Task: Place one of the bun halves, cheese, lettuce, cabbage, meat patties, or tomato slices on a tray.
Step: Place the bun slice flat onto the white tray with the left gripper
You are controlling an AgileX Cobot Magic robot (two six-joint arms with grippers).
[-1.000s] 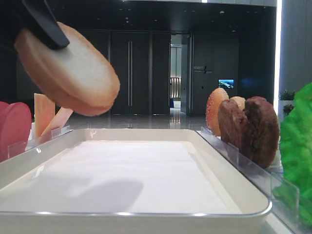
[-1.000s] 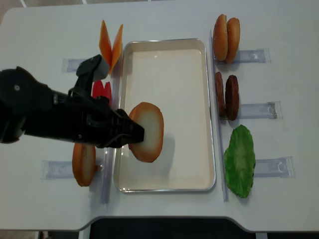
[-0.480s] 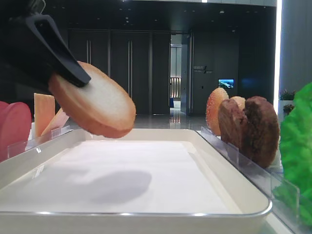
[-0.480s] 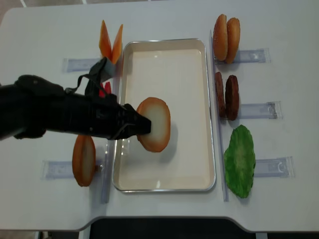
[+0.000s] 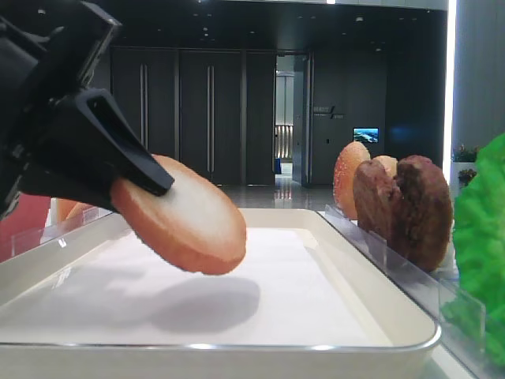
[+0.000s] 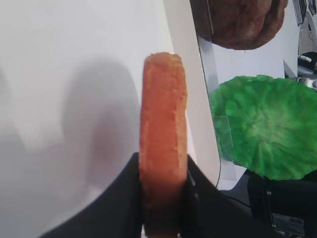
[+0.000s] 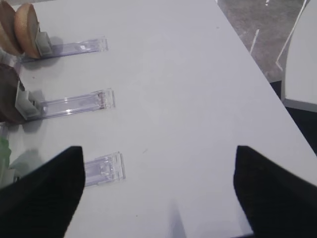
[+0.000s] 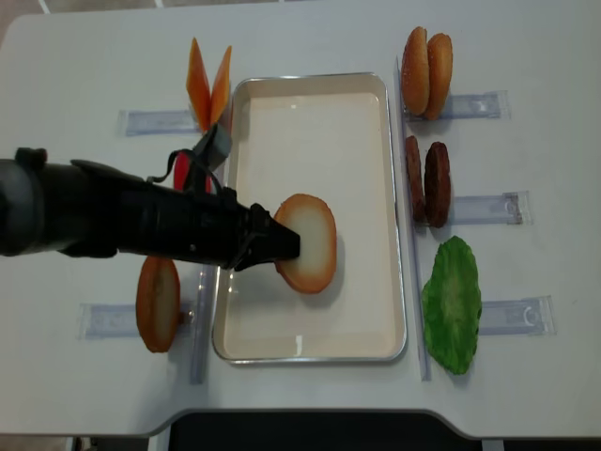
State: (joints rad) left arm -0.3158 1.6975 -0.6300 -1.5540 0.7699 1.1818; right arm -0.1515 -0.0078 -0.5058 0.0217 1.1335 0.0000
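Observation:
My left gripper [image 8: 282,244] is shut on a golden-brown bun half [image 8: 308,242] and holds it tilted, just above the middle of the white tray [image 8: 319,132]. In the high exterior view the bun half [image 5: 185,225] hangs over its shadow on the tray [image 5: 316,316]. The left wrist view shows the bun half [image 6: 163,139] edge-on between the black fingers [image 6: 129,198]. My right gripper [image 7: 158,198] is open over bare table, with nothing between its fingers. Cabbage is out of view.
Cheese [image 8: 208,86], tomato slices [image 8: 188,169] and another bun half [image 8: 158,303] stand in holders left of the tray. Sesame buns [image 8: 427,72], meat patties [image 8: 427,181] and lettuce [image 8: 452,303] stand to its right. Clear plastic holders [image 7: 74,47] lie near the right gripper.
My left gripper has carried the bun half rightward and lower, from the tray's left side to over its middle. Its shadow on the tray has grown closer beneath it.

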